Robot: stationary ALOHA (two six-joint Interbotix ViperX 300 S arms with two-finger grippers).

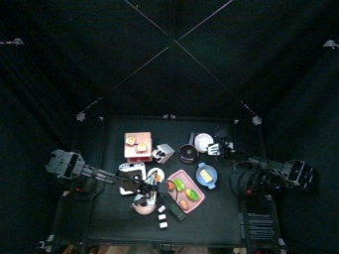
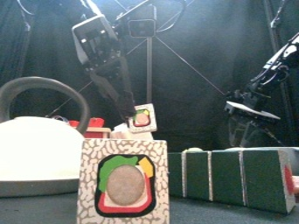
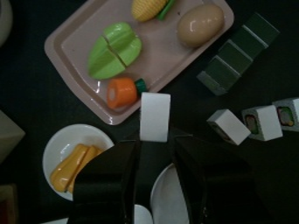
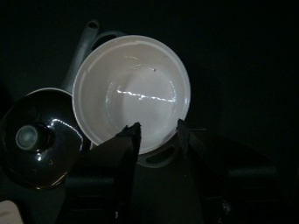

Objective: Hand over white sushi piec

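My left gripper (image 3: 156,147) is shut on the white sushi piece (image 3: 155,115), a white block that stands out past the jaw tips. It hangs over the table beside the pink tray (image 3: 70,37). In the front view the left gripper (image 2: 131,112) holds the piece (image 2: 142,116) in the air, its end showing green and red filling. In the top view the left gripper (image 1: 137,182) is left of the tray (image 1: 187,190). My right gripper (image 4: 158,140) is open and empty over a white bowl (image 4: 128,74), and it rests at the right (image 1: 241,171).
The tray holds a green vegetable (image 3: 114,48), a carrot (image 3: 121,91), corn (image 3: 147,9) and an egg (image 3: 200,23). Dark green sushi blocks (image 3: 239,52) and three white rolls (image 3: 247,124) lie nearby. A white kettle (image 2: 35,153) and a patterned sushi block (image 2: 122,182) stand up front. A glass lid (image 4: 33,140) lies beside the bowl.
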